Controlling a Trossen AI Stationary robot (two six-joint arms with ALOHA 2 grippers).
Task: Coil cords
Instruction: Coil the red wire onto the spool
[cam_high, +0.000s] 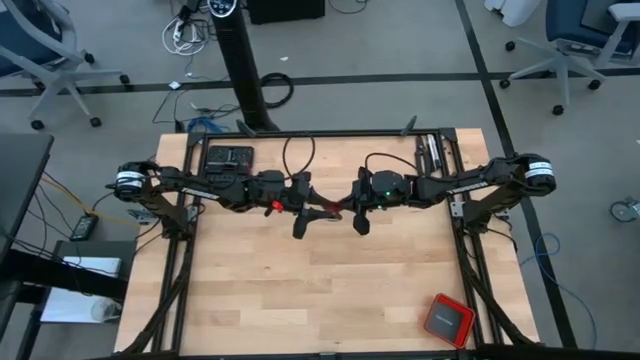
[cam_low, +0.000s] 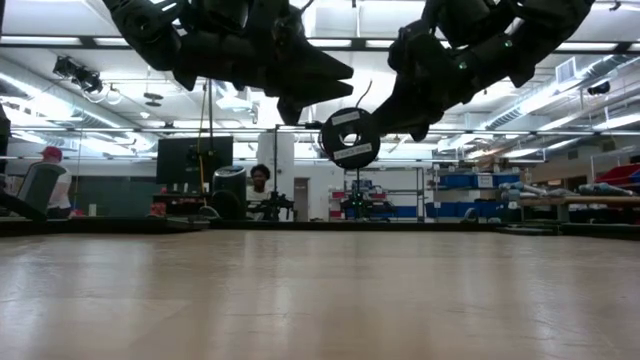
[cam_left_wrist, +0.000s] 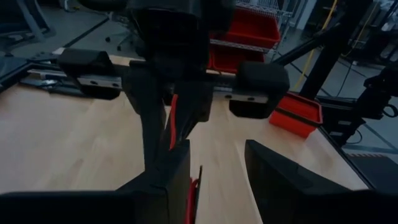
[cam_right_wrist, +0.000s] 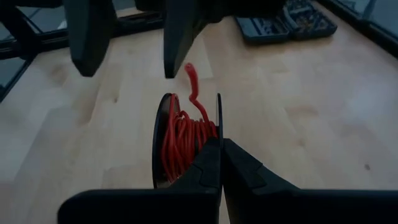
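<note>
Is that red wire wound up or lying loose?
Mostly wound: red cord sits coiled on a black spool that the shut right gripper holds; one short end sticks out.

Both arms raised mid-table, left pincer (cam_right_wrist: 127, 37) partly open, right pincer (cam_right_wrist: 221, 155) pinched closed

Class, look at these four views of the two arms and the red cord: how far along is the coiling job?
Done: most of the red cord is already wound on a black spool.

In hand: the right end effector, shut on the spool's rim, holds it above the table. The left end effector is open near the cord's loose end.

Left: winding that loose end in.
</note>
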